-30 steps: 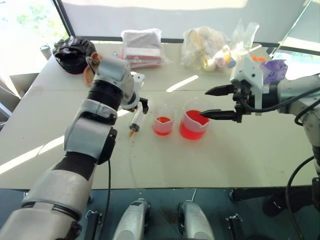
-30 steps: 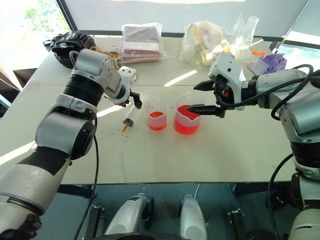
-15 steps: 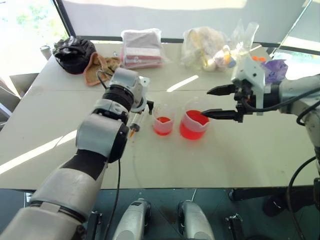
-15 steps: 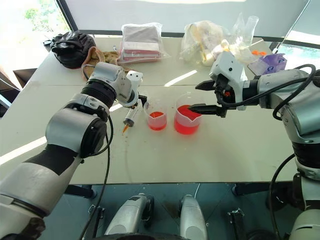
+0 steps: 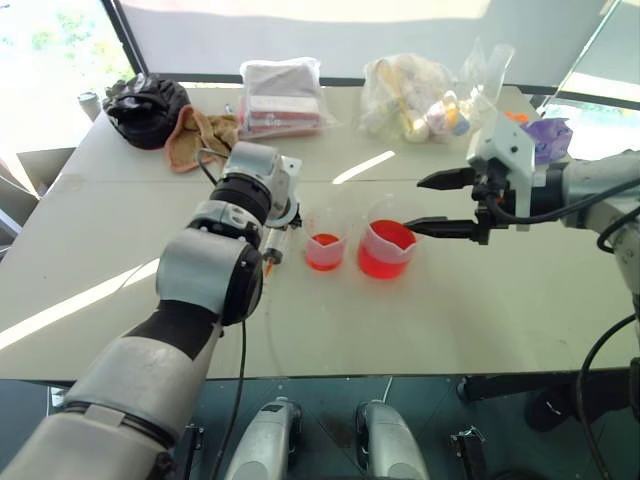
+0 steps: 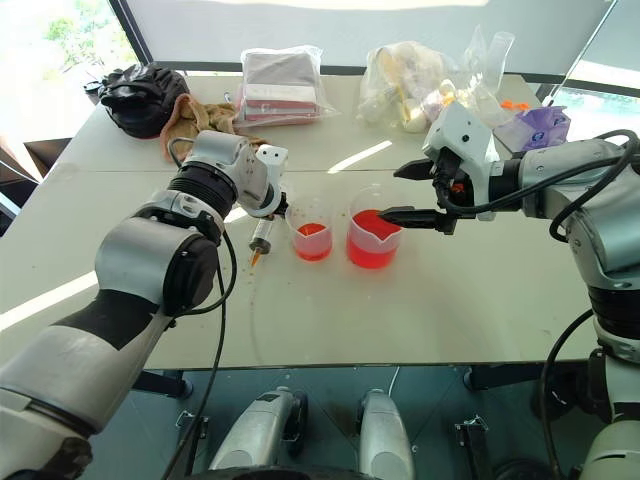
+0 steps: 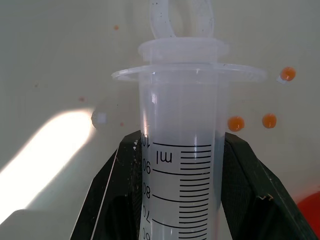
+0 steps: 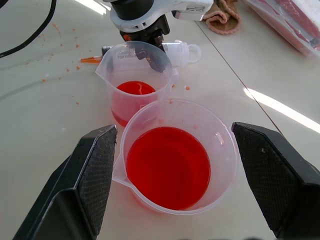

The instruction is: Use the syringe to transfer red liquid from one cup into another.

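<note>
The syringe [image 6: 262, 236] lies flat on the table, its orange tip [image 6: 254, 260] towards me, just left of the smaller cup [image 6: 312, 238]. My left gripper [image 6: 272, 212] is down on it. In the left wrist view both black fingers [image 7: 120, 190] press the sides of the clear barrel [image 7: 182, 160], so it is shut on the syringe. The smaller cup holds a little red liquid [image 8: 134, 89]. To its right, the larger cup [image 6: 375, 238] holds more red liquid [image 8: 167, 165]. My right gripper [image 6: 391, 192] hovers open just right of and above the larger cup.
Small orange droplets [image 7: 235, 122] dot the table around the syringe. Along the far edge lie a black bag [image 5: 145, 105], a brown cloth [image 5: 200, 130], wrapped packs [image 5: 285, 95], a clear bag of items [image 5: 415, 90] and a purple thing [image 5: 548, 135].
My left gripper came down over the syringe and shut on its barrel; it stood open before. The right arm and both cups have not moved.
</note>
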You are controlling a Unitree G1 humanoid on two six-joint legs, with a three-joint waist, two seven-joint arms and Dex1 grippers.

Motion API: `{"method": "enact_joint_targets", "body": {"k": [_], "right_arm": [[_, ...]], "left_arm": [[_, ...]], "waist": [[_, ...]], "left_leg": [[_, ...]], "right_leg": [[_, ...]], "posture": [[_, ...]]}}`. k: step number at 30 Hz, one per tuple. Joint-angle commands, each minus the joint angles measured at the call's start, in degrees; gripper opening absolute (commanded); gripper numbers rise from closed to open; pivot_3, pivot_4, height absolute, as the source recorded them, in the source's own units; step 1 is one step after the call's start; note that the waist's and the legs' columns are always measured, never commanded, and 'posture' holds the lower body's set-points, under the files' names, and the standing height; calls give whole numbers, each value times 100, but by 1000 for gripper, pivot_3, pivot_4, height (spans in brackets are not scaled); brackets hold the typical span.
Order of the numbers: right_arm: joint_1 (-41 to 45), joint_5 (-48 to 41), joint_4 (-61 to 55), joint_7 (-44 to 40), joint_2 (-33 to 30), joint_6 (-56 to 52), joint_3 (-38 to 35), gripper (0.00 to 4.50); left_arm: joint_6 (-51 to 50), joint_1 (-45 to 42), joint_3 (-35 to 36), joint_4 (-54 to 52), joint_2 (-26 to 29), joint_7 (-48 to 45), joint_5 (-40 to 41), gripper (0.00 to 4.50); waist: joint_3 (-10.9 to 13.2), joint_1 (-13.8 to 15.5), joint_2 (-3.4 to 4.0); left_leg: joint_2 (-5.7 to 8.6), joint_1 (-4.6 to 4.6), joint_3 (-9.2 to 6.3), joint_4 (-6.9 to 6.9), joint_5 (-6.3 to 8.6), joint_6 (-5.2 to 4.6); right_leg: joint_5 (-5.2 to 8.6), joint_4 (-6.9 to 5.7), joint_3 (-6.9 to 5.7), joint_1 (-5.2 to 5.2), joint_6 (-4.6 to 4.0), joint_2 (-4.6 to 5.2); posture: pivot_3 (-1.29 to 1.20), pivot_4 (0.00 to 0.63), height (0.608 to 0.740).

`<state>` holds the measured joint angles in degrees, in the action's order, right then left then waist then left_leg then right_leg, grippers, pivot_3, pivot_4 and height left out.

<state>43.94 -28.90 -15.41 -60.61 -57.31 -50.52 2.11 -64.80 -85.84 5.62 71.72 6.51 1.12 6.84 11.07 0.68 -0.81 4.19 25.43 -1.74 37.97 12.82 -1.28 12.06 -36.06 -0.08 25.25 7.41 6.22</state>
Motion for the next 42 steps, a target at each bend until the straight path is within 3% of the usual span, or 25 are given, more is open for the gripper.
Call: {"method": "enact_joint_targets", "body": {"k": [1, 5, 8, 13, 17, 22, 27, 32, 42], "right_arm": [[118, 2, -40, 21, -16, 109, -159, 3836], [79, -1, -58, 63, 29, 122, -151, 3836], [30, -39, -100, 121, 52, 103, -207, 3836], [-38, -38, -100, 226, 21, 116, -342, 3836], [52, -39, -37, 403, 74, 126, -476, 3836], [-4, -122, -115, 589, 16, 2, -737, 3836], [-153, -284, -312, 920, 16, -294, -1136, 3836], [-120, -1013, -601, 1356, 86, -1137, -2036, 3836], [517, -2214, -680, 2728, 617, -2301, -3095, 3836]], "left_arm": [[-108, -127, 327, -126, 266, 432, 27, 1477], [-220, -108, 994, -694, 820, 318, 436, 1476], [-174, -7, 942, -1609, 1155, 64, 467, 1476], [177, 255, 785, -3213, 1241, -486, 626, 1476], [1727, 789, 514, -4645, 969, -2058, 1122, 1476], [2830, 1077, 211, -5372, 553, -2724, 1235, 1476], [3726, 1076, 346, -5492, -303, -3228, 1849, 1476], [4187, 1328, 237, -5420, -920, -3599, 2179, 1476], [5110, 2451, -407, -5051, -1393, -4373, 1890, 1476]], "waist": [[0, -3, 0], [0, -10, 0], [0, -1, 0], [0, 34, -1], [0, 25, 0], [0, 3, 0], [0, 19, 1], [-1, 14, 2], [-3, 20, 6]], "left_leg": [[0, 0, 0, 0, 0, 0], [-1, 2, 1, 0, -1, 1], [-1, 3, 1, -1, 0, 1], [8, 6, 1, 0, 5, 10], [15, 6, 4, 0, 5, 12], [13, 5, 7, -1, 1, 4], [9, 4, 11, 0, -1, -4], [9, 2, 13, 3, 0, -9], [4, -4, 15, 7, 1, -15]], "right_leg": [[0, 0, 0, 1, 0, 0], [0, -6, 0, 9, 0, 0], [0, -5, 0, 9, 0, 1], [0, -3, -3, 5, 0, 16], [-1, 4, -3, 3, -1, 25], [-1, 5, -3, 3, -1, 28], [-1, 6, -3, 1, -2, 23], [0, 9, -3, -4, -2, 20], [1, 8, -2, -12, -4, 19]], "posture": [[0, 150, 740], [0, 150, 740], [0, 150, 740], [0, 150, 740], [0, 150, 740], [0, 150, 740], [0, 150, 740], [0, 150, 740], [0, 150, 740]]}}
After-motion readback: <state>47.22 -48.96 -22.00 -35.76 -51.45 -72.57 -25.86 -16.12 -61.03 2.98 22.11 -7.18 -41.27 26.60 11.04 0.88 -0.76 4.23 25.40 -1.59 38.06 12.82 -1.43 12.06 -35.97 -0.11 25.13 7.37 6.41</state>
